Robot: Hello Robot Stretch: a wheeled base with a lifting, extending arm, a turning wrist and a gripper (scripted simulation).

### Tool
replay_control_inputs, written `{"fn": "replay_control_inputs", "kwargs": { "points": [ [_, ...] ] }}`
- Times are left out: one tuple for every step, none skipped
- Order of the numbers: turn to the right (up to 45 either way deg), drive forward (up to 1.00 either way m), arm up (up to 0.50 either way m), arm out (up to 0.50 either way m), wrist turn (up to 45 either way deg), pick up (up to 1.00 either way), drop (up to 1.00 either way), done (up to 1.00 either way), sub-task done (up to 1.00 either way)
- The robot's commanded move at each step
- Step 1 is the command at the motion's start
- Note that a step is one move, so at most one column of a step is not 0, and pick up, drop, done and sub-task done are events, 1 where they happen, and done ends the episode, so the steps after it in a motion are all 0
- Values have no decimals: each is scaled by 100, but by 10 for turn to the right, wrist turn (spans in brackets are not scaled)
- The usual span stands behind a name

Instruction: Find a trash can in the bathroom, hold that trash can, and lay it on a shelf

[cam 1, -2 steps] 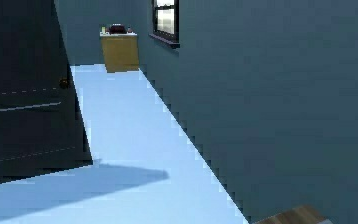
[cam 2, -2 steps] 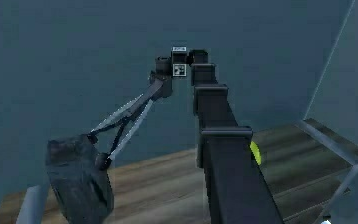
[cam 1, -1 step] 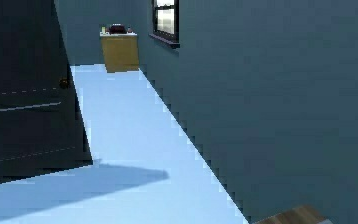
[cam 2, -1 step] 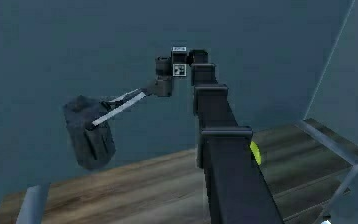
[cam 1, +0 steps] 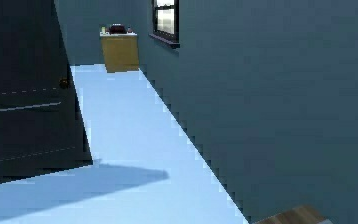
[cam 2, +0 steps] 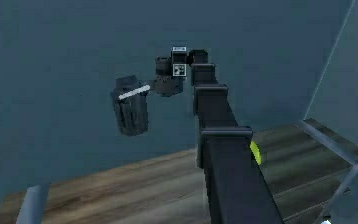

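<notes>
Arm side view: the dark arm (cam 2: 225, 150) rises from the bottom edge toward a blue-grey wall (cam 2: 57, 50). At its far end is the gripper (cam 2: 147, 91). A dark, boxy trash can (cam 2: 132, 112) hangs tilted at the finger end, clear of the wood shelf (cam 2: 107, 185), so the gripper holds it. The finger setting cannot be read from this view. Pale frame bars (cam 2: 332, 140) stand at the view's right. Forward view: a dark door (cam 1: 27, 90) is on the left and a pale blue floor (cam 1: 137, 130) runs ahead. A small wooden cabinet (cam 1: 120, 52) stands at the far end below a window (cam 1: 165, 20).
</notes>
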Motion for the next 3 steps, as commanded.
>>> {"fn": "replay_control_inputs", "kwargs": {
  "points": [
    [0, 0, 0, 0, 450, 0, 0, 0, 0],
    [0, 0, 0, 0, 180, 0, 0, 0, 0],
    [0, 0, -10, 0, 0, 0, 0, 0, 0]
  ]
}}
